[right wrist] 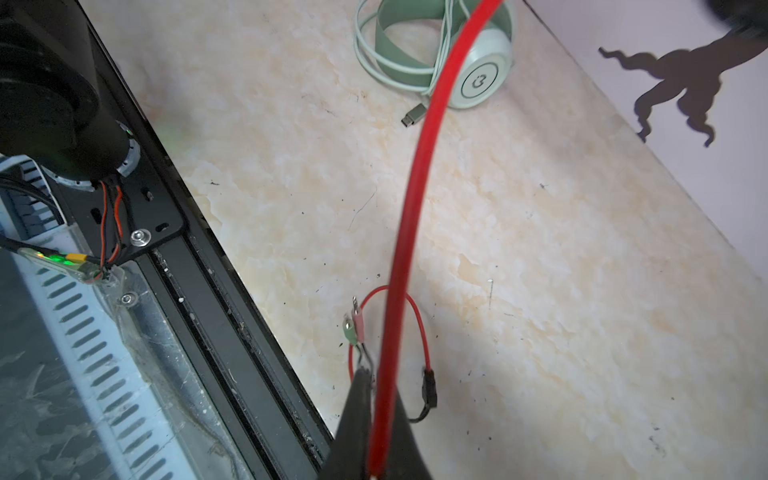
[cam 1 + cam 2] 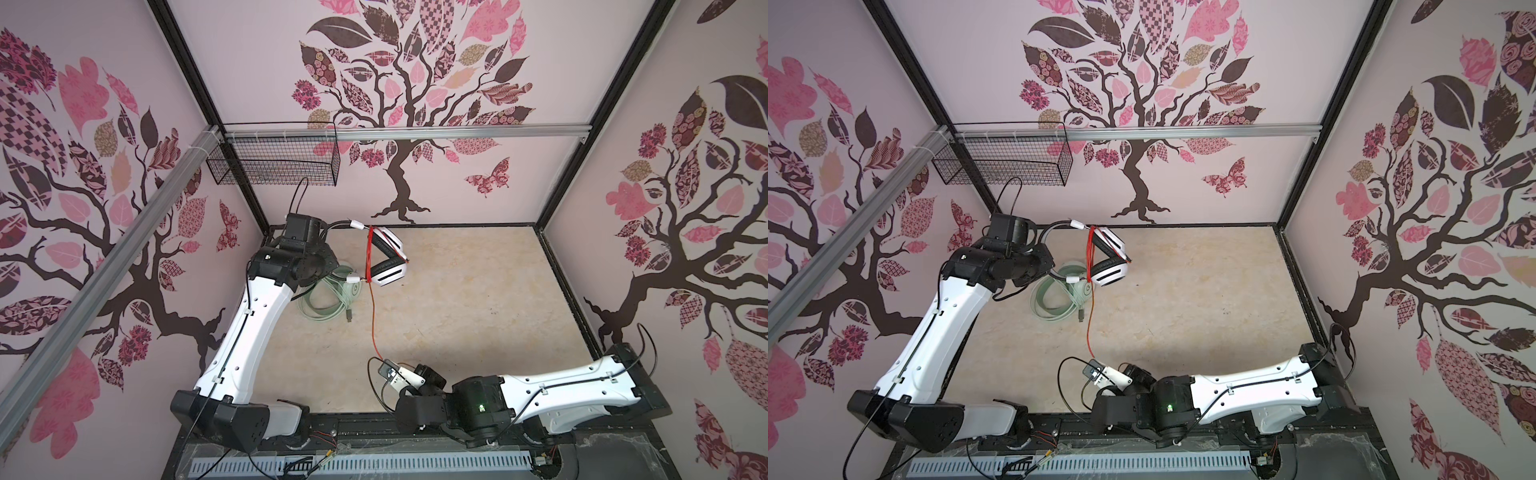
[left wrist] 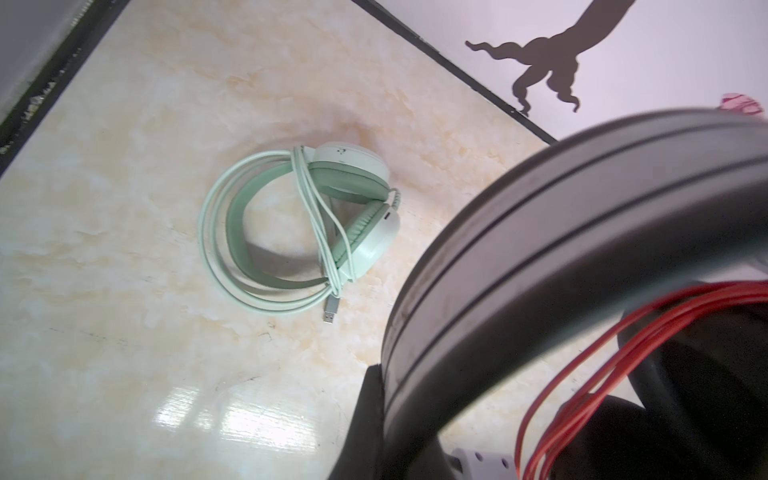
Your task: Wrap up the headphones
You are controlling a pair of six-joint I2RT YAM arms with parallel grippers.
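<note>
- Top views: the left gripper point(image 2: 326, 245) was clamped on the band of the white set point(image 2: 388, 257), holding it up off the table point(image 2: 478, 311) at the back left.
- The green set point(image 2: 332, 291) lay on the table just below it with its own cable looped round it, so I'd call that one done.
- The right gripper point(image 1: 376, 415) sat low at the front middle, pinched shut on the red cable point(image 2: 372, 316). The right wrist view showed the cable coming out between its fingers.
- The bit that mattered: from that gripper the white set lay away toward the back wall, a touch left. The free cable ran nearly straight between them, front to back.
- The white set lay crossways to that, with the band toward the left gripper, the cups pointing right and its long axis side to side.
- Several red turns sat round it just by the cups, crossing that axis.
- The left arm was the one at the set and the right only had the tail. My guess was the right would carry the next turn round while the left held steady.
- Past the right fingers was a short loop ending in plugs point(image 1: 353, 324). I couldn't tell if they were resting or dangling.
</note>
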